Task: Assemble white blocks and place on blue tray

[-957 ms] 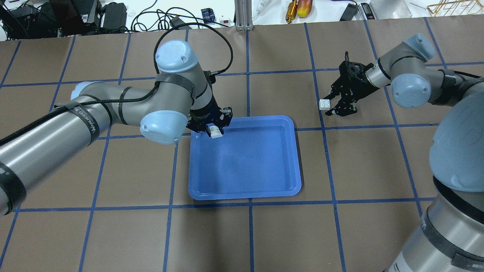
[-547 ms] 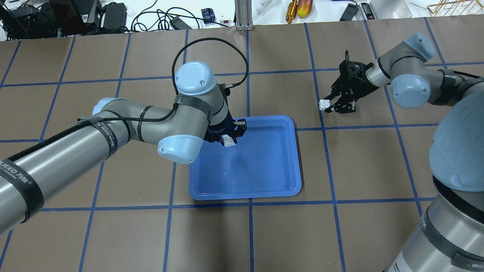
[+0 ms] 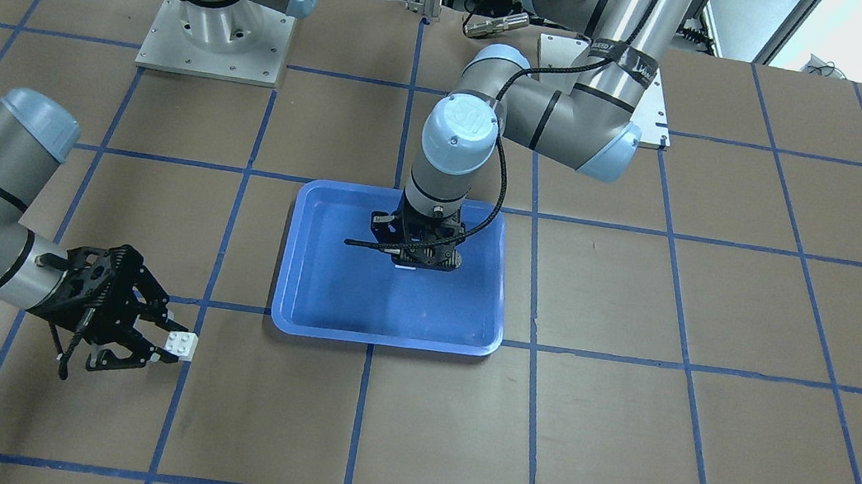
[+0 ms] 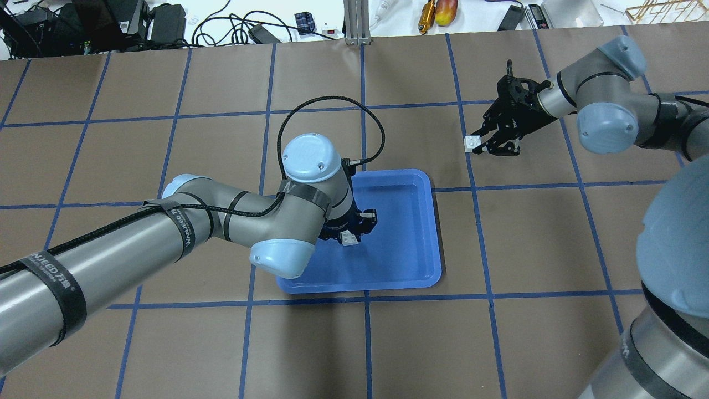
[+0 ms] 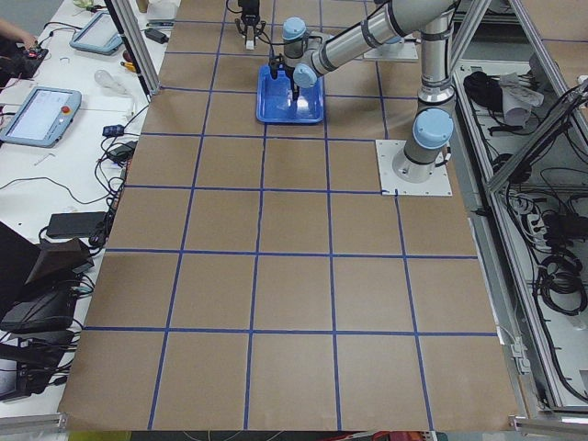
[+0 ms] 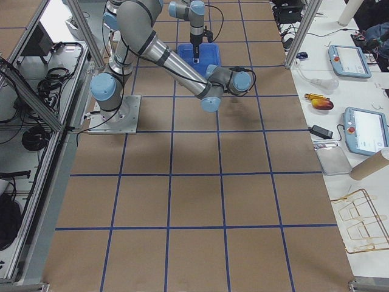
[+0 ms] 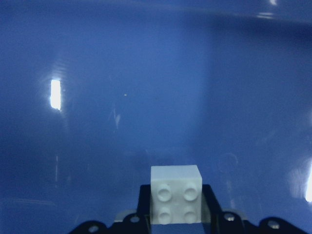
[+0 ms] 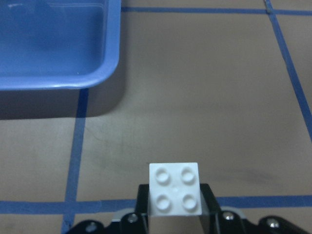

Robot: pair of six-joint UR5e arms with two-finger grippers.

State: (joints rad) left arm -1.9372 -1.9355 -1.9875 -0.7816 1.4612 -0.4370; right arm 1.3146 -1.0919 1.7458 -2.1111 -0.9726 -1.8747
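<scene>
The blue tray (image 4: 399,266) lies at the table's middle, also in the front view (image 3: 324,295) and the right wrist view (image 8: 58,48). My left gripper (image 4: 350,237) is over the tray's middle, low, shut on a white block (image 4: 349,239); the block shows studs up in the left wrist view (image 7: 176,193) with tray floor behind. My right gripper (image 4: 479,145) is beyond the tray's far right corner, above the table, shut on the second white block (image 4: 472,143), which also shows in the front view (image 3: 181,344) and the right wrist view (image 8: 175,187).
Brown table covering with a blue tape grid (image 4: 476,188). Cables, tools and boxes (image 4: 432,11) lie along the far edge beyond the work area. The arm bases (image 3: 213,30) stand at the robot's side of the table.
My left gripper has carried its white block from the tray's far left corner toward the tray's middle. My right gripper with its block has shifted slightly away and up.
</scene>
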